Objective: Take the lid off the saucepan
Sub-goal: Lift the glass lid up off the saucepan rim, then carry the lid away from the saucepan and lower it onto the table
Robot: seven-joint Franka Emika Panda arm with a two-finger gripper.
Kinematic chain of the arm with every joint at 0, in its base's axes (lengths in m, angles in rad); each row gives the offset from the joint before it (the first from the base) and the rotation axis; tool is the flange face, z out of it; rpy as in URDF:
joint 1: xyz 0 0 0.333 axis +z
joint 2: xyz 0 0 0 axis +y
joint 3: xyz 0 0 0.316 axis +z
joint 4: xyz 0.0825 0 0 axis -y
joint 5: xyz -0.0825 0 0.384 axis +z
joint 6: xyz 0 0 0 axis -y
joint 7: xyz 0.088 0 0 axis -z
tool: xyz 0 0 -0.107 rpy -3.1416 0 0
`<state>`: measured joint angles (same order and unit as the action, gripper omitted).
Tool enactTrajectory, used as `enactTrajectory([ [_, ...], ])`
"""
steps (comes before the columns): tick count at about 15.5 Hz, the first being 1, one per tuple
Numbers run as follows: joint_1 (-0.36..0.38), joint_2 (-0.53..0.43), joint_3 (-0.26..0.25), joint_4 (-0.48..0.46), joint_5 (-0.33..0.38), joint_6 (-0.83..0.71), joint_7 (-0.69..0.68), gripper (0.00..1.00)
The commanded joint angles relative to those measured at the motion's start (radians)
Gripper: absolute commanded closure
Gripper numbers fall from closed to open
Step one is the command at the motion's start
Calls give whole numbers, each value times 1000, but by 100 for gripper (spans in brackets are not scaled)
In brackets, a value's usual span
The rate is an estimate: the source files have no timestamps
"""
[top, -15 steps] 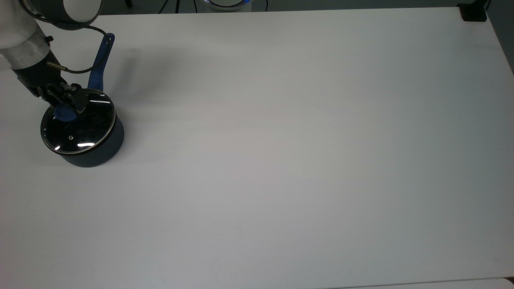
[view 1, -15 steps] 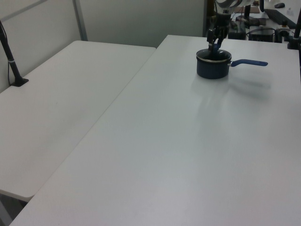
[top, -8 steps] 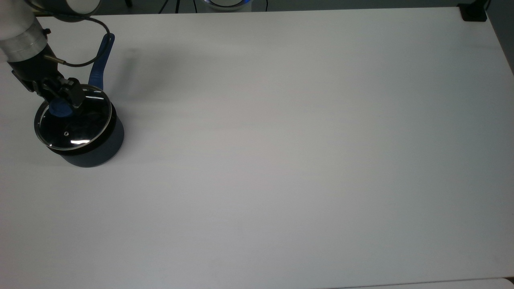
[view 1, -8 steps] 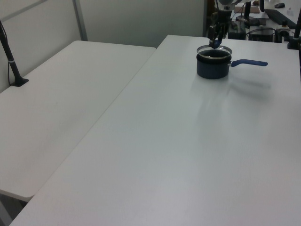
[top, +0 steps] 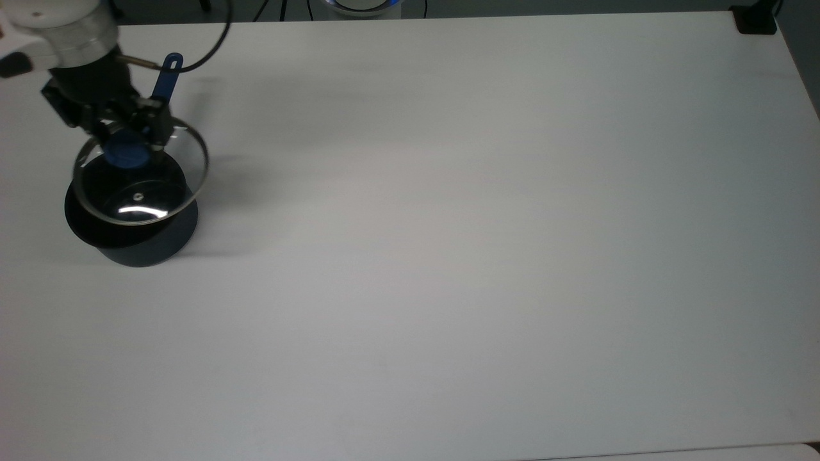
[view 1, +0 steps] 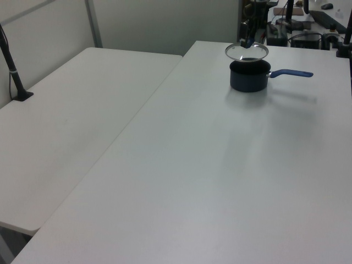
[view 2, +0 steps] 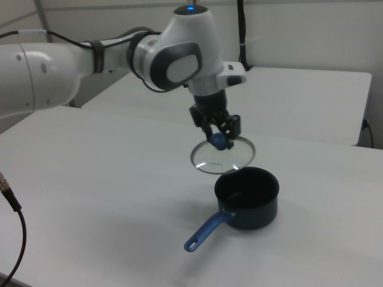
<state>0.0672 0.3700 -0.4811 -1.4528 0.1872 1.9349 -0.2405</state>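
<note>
The dark navy saucepan (top: 150, 246) (view 1: 250, 78) (view 2: 254, 206) stands uncovered on the white table, its black inside showing. Its long blue handle (view 2: 206, 230) sticks out from its side above the table; in the top view the handle's holed end (top: 170, 64) pokes out behind the arm. The clear glass lid (top: 144, 182) (view 1: 246, 52) (view 2: 230, 158) hangs in the air above the pot, off to one side of it. My gripper (top: 128, 137) (view 1: 248, 39) (view 2: 220, 139) is shut on the lid's blue knob (view 2: 219, 141).
The white table (top: 480, 224) stretches wide to the top view's right. A second white table (view 1: 82, 110) adjoins it on the left view's left. A black post (view 1: 14, 71) stands at that table's edge. A black clamp (top: 756, 22) sits at the top view's upper right corner.
The gripper has risen with the lid, lifting it off the saucepan's rim and carrying it toward the top view's right. The saucepan has stayed in place.
</note>
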Motion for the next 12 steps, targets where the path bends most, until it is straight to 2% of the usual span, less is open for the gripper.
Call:
enactTrajectory([
  [1,97,-108,-13,-119,-38,-5,58,72],
  [4,135,-132,-1,-165,-66,-7,96,73],
  [6,157,-135,41,-198,-106,2,144,73],
  [10,236,-132,62,-274,-107,77,257,73],
  [12,253,-123,81,-299,-107,125,303,75],
])
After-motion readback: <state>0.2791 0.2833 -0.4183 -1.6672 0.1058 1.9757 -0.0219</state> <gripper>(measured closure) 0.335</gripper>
